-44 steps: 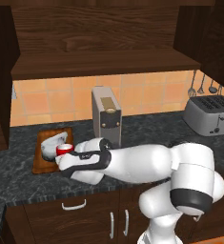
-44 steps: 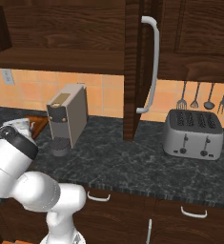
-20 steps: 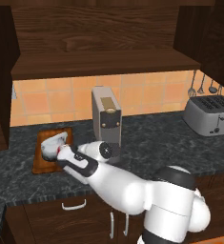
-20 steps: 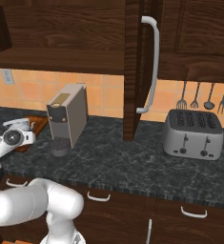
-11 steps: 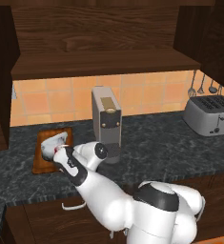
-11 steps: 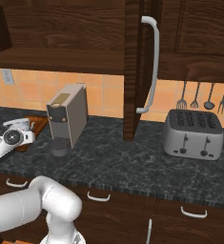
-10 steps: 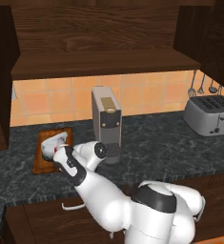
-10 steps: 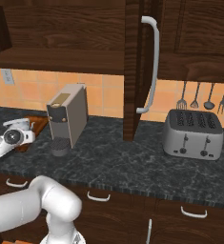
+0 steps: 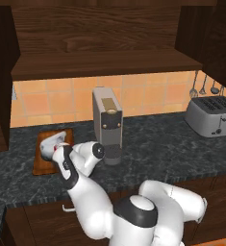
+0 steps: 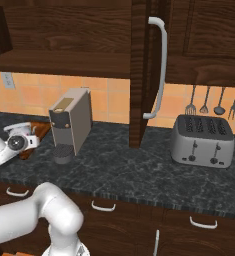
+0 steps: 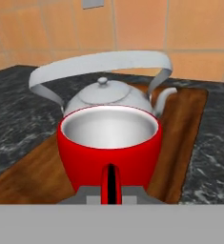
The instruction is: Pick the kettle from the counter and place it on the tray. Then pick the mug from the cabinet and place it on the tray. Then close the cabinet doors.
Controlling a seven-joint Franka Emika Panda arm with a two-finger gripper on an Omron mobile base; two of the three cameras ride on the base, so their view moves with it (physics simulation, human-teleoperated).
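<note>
Mug (image 11: 108, 145), glossy red outside and smooth white inside, round-walled with a thin looped handle facing the camera, sits pinched in the gripper (image 11: 111, 193), whose fingers are pressed together on that handle. It is over the tray (image 11: 182, 128), just in front of the kettle (image 11: 106, 95); whether its base touches the wood I cannot tell. The kettle is squat and rounded, dull silver metal, with a small knob on its lid, a short curved spout and a wide flat arched handle, and it stands on the tray. The tray is a flat reddish-brown board with visible grain and a slightly raised rim.

The tray lies on the counter (image 9: 182, 149), dark speckled stone, at its left end. Near it stands a boxy grey coffee machine (image 9: 107, 125), and well apart to the right a brushed-metal toaster (image 10: 203, 141). Behind runs an orange tiled wall (image 9: 148, 91) with hanging utensils (image 10: 211, 102). Above is the cabinet (image 9: 100, 33), dark grained wood, its door (image 10: 141, 70) standing open with a long silver bar handle.
</note>
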